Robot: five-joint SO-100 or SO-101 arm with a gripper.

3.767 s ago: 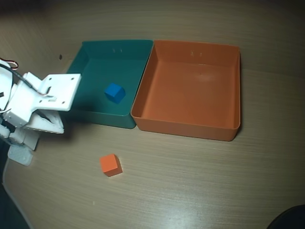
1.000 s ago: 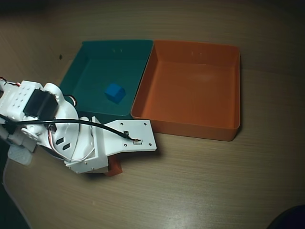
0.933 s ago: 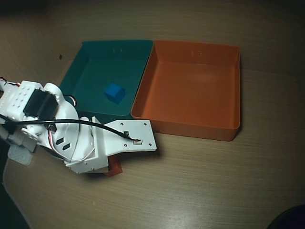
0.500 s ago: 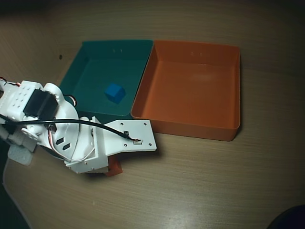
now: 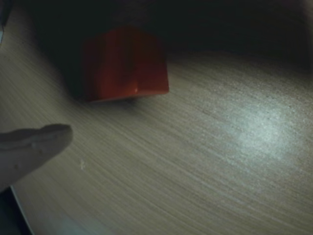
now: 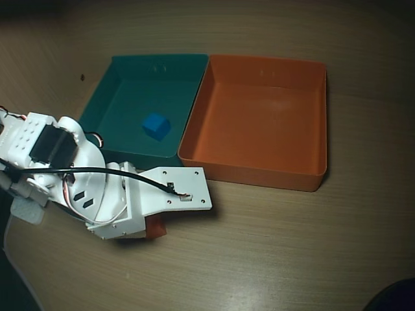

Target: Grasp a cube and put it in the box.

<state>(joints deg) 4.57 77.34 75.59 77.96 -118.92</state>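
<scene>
A teal-green tray (image 6: 130,103) sits on the wood-grain table (image 6: 272,253) toward eleven o'clock of the overhead view, its walls upright. A small blue cube (image 6: 156,126) rests on the tray's floor, toward the five o'clock part of it, apart from every wall. A small dark spot (image 6: 82,78) marks the tabletop just beyond the tray's ten o'clock corner. In the wrist view the table (image 5: 220,161) shows fine pale grain with a bright glare patch at three o'clock.
</scene>
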